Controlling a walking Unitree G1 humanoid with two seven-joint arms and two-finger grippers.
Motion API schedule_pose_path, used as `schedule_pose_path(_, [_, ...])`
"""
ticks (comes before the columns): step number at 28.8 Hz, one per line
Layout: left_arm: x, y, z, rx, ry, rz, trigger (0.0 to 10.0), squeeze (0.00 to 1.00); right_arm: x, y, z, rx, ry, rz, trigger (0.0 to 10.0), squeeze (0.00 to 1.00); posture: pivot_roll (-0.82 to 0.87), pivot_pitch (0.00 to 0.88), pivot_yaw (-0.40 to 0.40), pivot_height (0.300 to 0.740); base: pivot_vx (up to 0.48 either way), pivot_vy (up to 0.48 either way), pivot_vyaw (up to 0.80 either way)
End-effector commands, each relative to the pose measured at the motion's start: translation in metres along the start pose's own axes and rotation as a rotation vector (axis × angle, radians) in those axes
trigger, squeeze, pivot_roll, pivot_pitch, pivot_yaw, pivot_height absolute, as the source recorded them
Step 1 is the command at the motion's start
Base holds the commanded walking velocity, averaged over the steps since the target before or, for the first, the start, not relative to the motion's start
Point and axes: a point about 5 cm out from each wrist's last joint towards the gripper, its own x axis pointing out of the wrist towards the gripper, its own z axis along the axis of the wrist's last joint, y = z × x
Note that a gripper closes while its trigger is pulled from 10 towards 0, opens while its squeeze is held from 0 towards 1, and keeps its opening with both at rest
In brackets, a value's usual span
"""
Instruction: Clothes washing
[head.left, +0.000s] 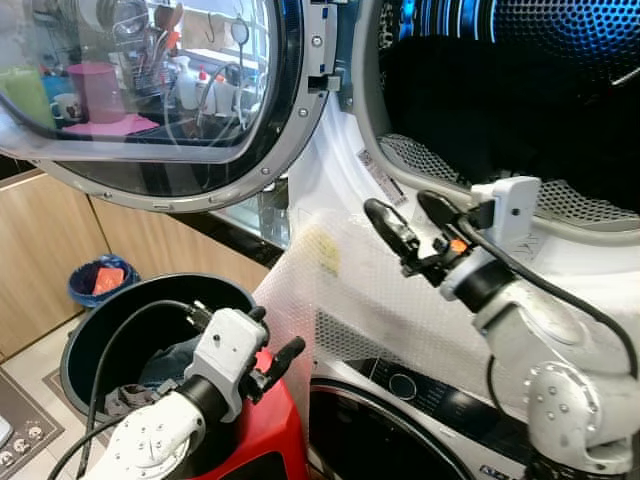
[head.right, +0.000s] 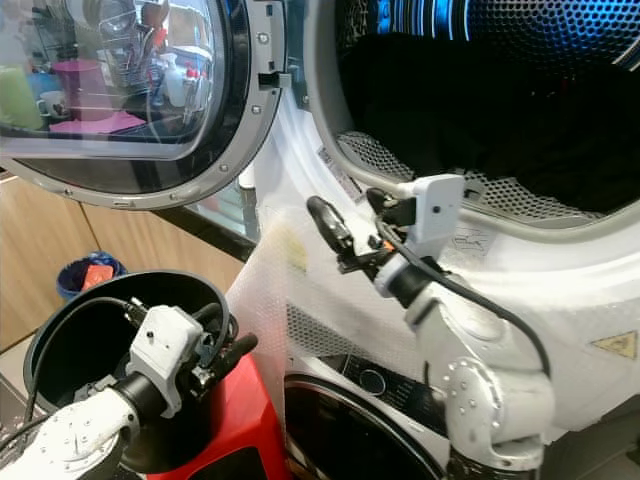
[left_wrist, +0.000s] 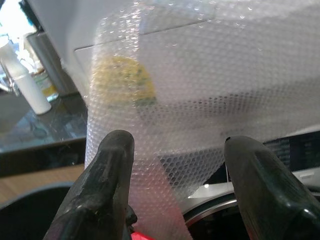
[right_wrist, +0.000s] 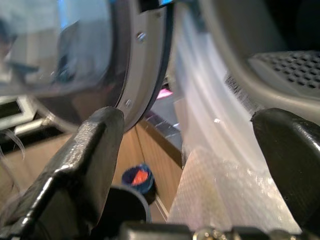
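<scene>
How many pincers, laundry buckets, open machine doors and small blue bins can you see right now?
Pincers: 2, left pincer and right pincer, both open and empty
Black laundry bucket: 1
Open round door: 1
Small blue bin: 1
Total: 5

1. Left arm (head.left: 150, 440): silver casing, round screwed joint cap, white camera block at the wrist, black cable looped alongside.
2. Right arm (head.left: 545, 350): silver casing, white wrist camera block, black cable, small orange mark near the finger base.
3. Grippers: two long black fingers (left_wrist: 102, 190) each.
</scene>
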Motion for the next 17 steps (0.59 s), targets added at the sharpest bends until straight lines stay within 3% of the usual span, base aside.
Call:
schedule_pose_path(1, [0.000,-0.003,-0.001,0.030,0.001,-0.019,10.0,0.00,0.002,-0.004,0.003,0.009,-0.010,-0.036,10.0,0.00,0.12,0.000,-0.079,0.740,0.000,0.000,0.00])
schedule_pose_path(8, [0.000,-0.011,0.003,0.056,-0.026,-0.045,10.0,0.00,0.025,-0.021,0.014,0.102,-0.118,-0.216,10.0,0.00,0.13,0.000,-0.071,0.740,0.000,0.000,0.00])
schedule_pose_path(17, [-0.003,-0.014,0.004,0.067,-0.025,-0.050,10.0,0.00,0.036,-0.046,0.025,0.144,-0.185,-0.376,10.0,0.00,0.14,0.000,-0.068,0.740,0.000,0.000,0.00])
